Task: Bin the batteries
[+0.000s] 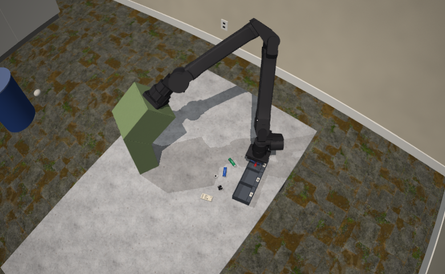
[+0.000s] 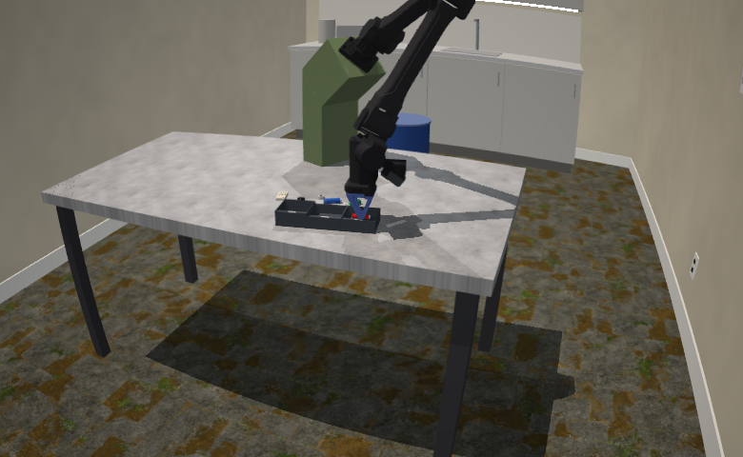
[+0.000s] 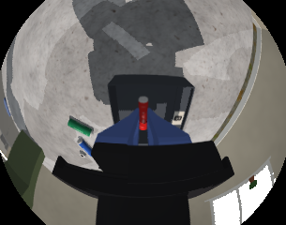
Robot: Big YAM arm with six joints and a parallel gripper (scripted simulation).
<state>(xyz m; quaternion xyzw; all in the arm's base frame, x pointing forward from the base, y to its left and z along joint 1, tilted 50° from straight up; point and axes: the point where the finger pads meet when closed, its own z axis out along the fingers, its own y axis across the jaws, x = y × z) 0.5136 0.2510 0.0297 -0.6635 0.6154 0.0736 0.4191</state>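
My gripper [image 1: 255, 164] [image 2: 359, 210] [image 3: 143, 112] is shut on a red battery [image 1: 255, 165] [image 2: 354, 215] [image 3: 143, 112]. It holds the battery level just inside the end compartment of a dark row of three bins [image 1: 243, 193] [image 2: 308, 219] [image 3: 182, 96]. Small white labels sit on the bins, but I cannot read the letters. A green battery [image 1: 231, 162] [image 3: 81, 127] and a blue battery [image 1: 224, 171] [image 2: 330, 199] [image 3: 86, 146] lie on the table to the left of the bins.
A white die [image 1: 215, 176], a black die [image 1: 219, 187] and a cream domino tile [image 1: 206, 196] [image 2: 281, 194] lie on the table near the bins. The arm's green base block [image 1: 140, 125] [image 2: 324, 112] stands at the back. The table edge runs close in front of the bins.
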